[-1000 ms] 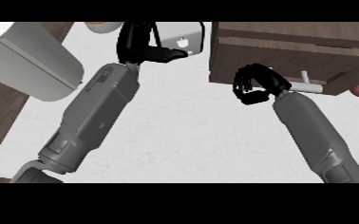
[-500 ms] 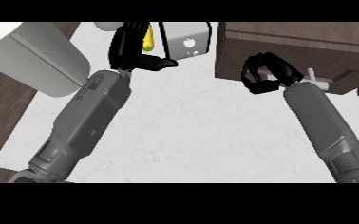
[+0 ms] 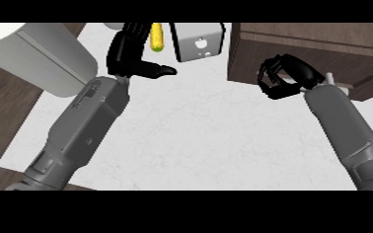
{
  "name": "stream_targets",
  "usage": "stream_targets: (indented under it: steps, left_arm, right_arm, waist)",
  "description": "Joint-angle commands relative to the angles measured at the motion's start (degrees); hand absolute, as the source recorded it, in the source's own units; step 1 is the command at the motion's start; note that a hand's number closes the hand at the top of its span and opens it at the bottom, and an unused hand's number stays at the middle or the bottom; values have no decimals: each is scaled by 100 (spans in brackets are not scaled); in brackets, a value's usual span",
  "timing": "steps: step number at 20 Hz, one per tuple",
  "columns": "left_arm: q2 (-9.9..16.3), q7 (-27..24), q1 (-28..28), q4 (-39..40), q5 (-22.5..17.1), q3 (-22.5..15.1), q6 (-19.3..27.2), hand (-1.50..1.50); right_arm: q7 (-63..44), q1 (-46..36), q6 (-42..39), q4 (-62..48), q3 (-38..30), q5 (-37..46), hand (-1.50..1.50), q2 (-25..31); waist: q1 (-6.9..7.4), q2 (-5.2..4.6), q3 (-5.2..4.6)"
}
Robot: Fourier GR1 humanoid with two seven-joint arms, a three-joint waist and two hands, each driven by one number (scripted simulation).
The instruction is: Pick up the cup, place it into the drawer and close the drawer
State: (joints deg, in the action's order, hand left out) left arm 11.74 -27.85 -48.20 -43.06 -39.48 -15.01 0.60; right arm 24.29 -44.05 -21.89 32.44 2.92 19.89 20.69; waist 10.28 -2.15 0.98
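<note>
The dark brown drawer unit [image 3: 306, 47] fills the upper right, with a pale handle [image 3: 332, 77] showing on its front. My right hand [image 3: 285, 75] hovers at the unit's lower front edge, fingers curled into a cage; I see nothing inside them. No cup shows anywhere in the head view. My left hand [image 3: 131, 54] is at the upper left with fingers straight and pointing away, thumb stuck out to the right, holding nothing.
A yellow item [image 3: 156, 37] lies just right of the left hand's fingers. Beside it stands a grey box with an apple mark [image 3: 198, 40]. A large grey rounded object [image 3: 44, 61] sits at the counter's left edge. The white counter [image 3: 204, 128] spreads between the forearms.
The right hand has drifted right and slightly up along the drawer unit's front, staying curled. The left hand has shifted slightly left and back toward me, uncovering the yellow item.
</note>
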Motion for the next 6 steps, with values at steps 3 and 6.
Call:
stream_targets:
  steps: [3,6]
  left_arm:
    - [22,6,166,-88,-28,-32,-161,-150]
    - [79,7,159,-134,-44,-1,-194,-150]
  right_arm:
    - [-403,-985,524,-92,-552,-89,150,670]
    - [-402,-902,445,-42,-561,-122,150,743]
  waist:
    - [264,-85,-79]
    - [247,-87,-77]
